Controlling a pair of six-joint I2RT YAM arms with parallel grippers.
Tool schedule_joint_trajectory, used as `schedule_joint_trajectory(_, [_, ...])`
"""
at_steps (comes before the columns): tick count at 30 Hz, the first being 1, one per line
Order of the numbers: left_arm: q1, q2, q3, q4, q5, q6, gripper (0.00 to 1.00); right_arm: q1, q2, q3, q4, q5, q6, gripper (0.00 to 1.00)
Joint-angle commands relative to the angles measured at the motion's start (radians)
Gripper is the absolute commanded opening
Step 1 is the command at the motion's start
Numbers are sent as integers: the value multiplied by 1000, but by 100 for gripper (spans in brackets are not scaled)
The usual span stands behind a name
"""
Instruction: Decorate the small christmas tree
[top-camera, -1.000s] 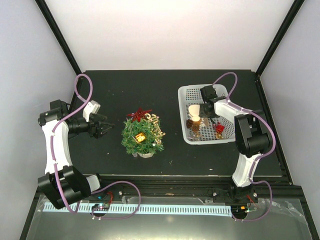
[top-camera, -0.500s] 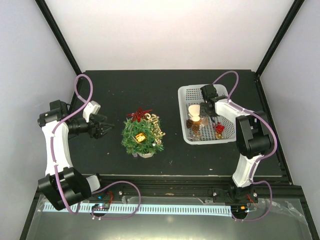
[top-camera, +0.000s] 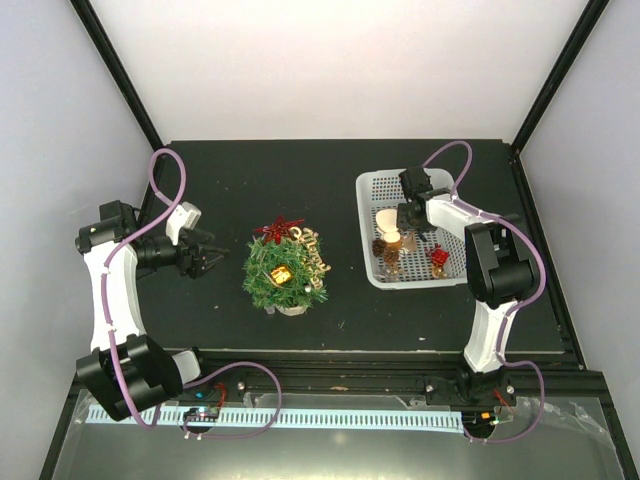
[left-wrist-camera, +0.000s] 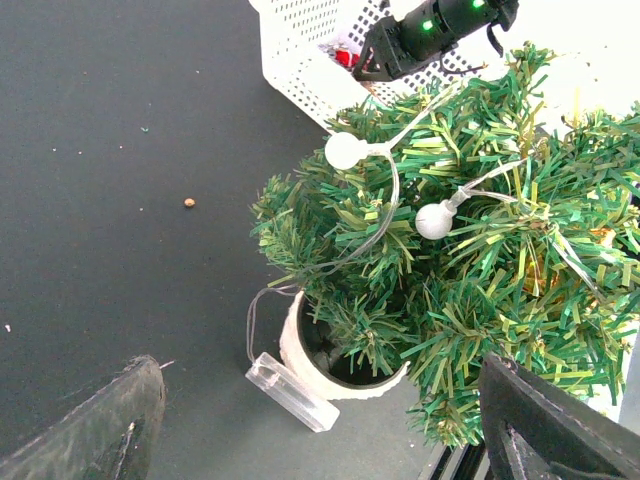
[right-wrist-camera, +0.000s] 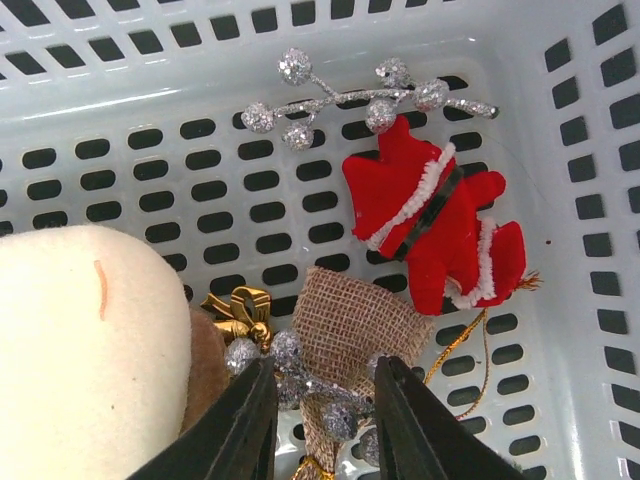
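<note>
Black table (top-camera: 300, 180), decorating partly done: the small bushy green christmas tree (top-camera: 284, 270) stands mid-table, nearer the front edge.
It wears a red star (top-camera: 280, 228), gold box (top-camera: 280, 274) and white bulb lights (left-wrist-camera: 345, 150). Left gripper (top-camera: 213, 258) gapes empty beside it; right gripper (right-wrist-camera: 322, 420), jaws parted, straddles a burlap sack ornament (right-wrist-camera: 350, 325) in the white mesh basket (top-camera: 372, 182) by the right edge, where a red Santa suit (right-wrist-camera: 435, 230) and silver bead sprig (right-wrist-camera: 350, 100) wait.

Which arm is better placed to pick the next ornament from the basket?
Right. The right tool sits in the white basket, jaws astride a burlap pouch; the left tool hovers open by the small christmas tree.
</note>
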Motion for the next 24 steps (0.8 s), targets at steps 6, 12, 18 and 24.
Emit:
schedule_joint_trajectory(6, [3, -10, -11, -21, 27, 30, 86, -6, 19, 19, 14, -14, -2, 22])
schedule_joint_trajectory(12, [3, -16, -13, -21, 25, 32, 86, -5, 15, 13, 11, 6, 5, 10])
schedule_joint_trajectory(18, [3, -14, -13, -19, 30, 32, 86, -5, -12, -6, 9, 28, 8, 6])
schedule_joint_trajectory(24, [4, -17, -12, -21, 30, 33, 86, -6, -51, -21, 3, 47, 10, 5])
